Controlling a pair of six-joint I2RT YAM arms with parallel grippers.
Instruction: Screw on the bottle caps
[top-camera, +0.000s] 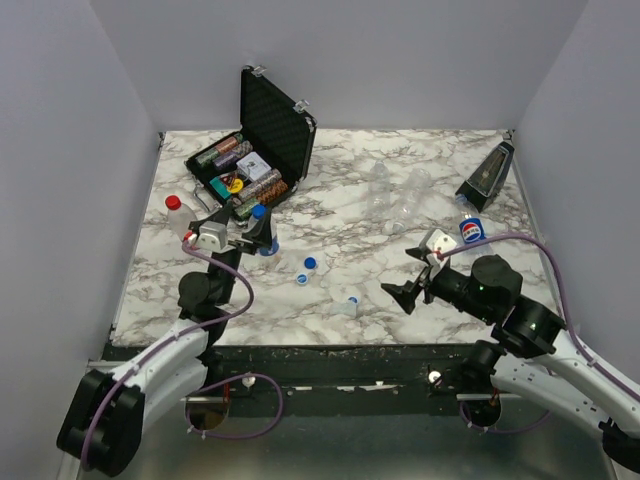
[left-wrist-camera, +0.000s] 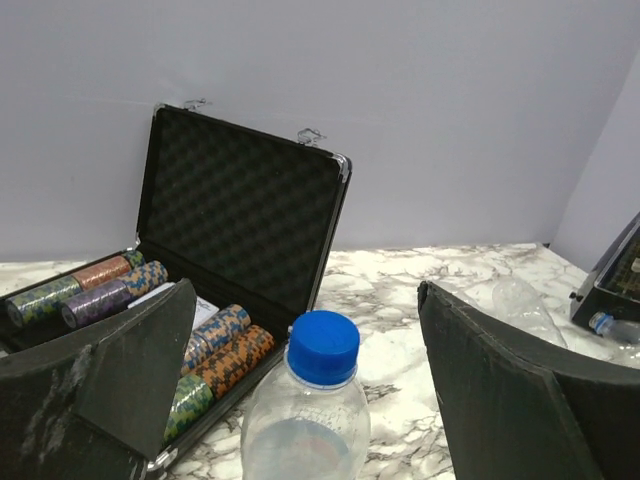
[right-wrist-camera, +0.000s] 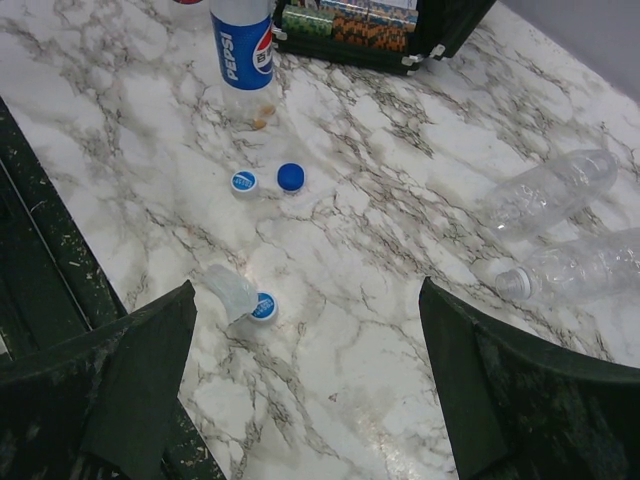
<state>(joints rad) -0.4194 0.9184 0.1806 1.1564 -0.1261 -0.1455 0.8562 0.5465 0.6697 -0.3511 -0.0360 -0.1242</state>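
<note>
A clear bottle (top-camera: 265, 238) with a blue label stands by the chip case, a blue cap (left-wrist-camera: 322, 347) on its neck. My left gripper (top-camera: 257, 237) is open, its jaws on either side of this bottle's neck and not touching it (left-wrist-camera: 307, 322). In the right wrist view its label (right-wrist-camera: 243, 50) reads Pepsi. A bottle with a red cap (top-camera: 174, 203) stands at the left edge. Two uncapped clear bottles (right-wrist-camera: 550, 190) (right-wrist-camera: 580, 268) lie on the marble. Two loose blue caps (right-wrist-camera: 243, 181) (right-wrist-camera: 291, 177) and a whitish cap (right-wrist-camera: 230, 290) beside a third blue cap (right-wrist-camera: 264, 306) lie mid-table. My right gripper (right-wrist-camera: 305, 290) is open and empty above the marble.
An open black case of poker chips (top-camera: 262, 150) stands at the back left. A black metronome (top-camera: 487, 175) stands at the right, and a Pepsi-labelled bottle lies on its side there. The table's front edge (top-camera: 330, 345) is near the right gripper.
</note>
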